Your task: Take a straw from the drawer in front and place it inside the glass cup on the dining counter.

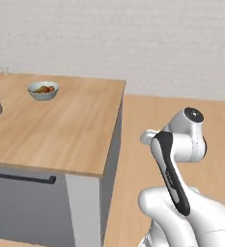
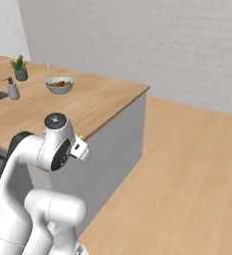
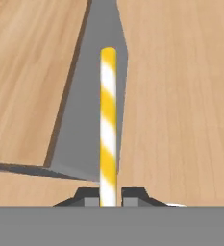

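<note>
Your fingers (image 3: 108, 197) pinch the straw (image 3: 108, 120), a yellow-and-white striped tube standing straight up from them. Light-wood dining surface (image 1: 61, 130) ends in a square corner to your left; open wood floor (image 2: 187, 174) lies right. Fruit bowl (image 1: 43, 89) sits well back on it.

Fruit bowl (image 1: 43, 90) sitting on the wood top, well apart from the potted plant (image 2: 20, 67). Small grey bottle (image 2: 12, 90) standing near the plant. White brick wall (image 1: 133, 43) running behind; wood floor (image 2: 187, 174) showing alongside.
</note>
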Robot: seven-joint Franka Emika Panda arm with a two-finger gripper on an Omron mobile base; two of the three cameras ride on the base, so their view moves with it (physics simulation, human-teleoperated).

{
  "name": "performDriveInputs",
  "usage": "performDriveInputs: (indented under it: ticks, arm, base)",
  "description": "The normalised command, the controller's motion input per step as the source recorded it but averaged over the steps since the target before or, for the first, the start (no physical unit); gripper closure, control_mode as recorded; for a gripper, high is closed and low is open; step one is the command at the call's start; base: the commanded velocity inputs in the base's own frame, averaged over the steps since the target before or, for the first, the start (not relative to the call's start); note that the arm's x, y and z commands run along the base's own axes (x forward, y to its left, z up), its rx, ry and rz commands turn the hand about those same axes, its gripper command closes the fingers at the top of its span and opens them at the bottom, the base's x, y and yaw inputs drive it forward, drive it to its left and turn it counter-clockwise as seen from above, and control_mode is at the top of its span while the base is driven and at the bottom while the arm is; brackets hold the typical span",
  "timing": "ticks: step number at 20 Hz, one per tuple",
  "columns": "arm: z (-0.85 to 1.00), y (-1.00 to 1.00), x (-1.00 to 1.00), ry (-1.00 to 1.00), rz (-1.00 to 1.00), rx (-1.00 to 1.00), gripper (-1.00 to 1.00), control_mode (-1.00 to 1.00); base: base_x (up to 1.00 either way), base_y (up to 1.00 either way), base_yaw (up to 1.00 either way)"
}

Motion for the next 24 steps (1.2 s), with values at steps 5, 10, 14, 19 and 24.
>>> performDriveInputs:
  ticks: [5,10,14,19,24]
  arm:
    - [0.0,0.0,0.0,0.0,0.0,0.0,1.0,1.0]
    - [0.0,0.0,0.0,0.0,0.0,0.0,1.0,1.0]
    - [0.0,0.0,0.0,0.0,0.0,0.0,1.0,1.0]
    - [0.0,0.0,0.0,0.0,0.0,0.0,1.0,1.0]
    - [0.0,0.0,0.0,0.0,0.0,0.0,1.0,1.0]
  base:
    - [0.62,-0.49,-0.58]
    - [0.94,-0.29,-0.48]
    - [1.0,-0.16,-0.38]
    - [1.0,-0.15,-0.31]
    - [1.0,-0.01,-0.16]
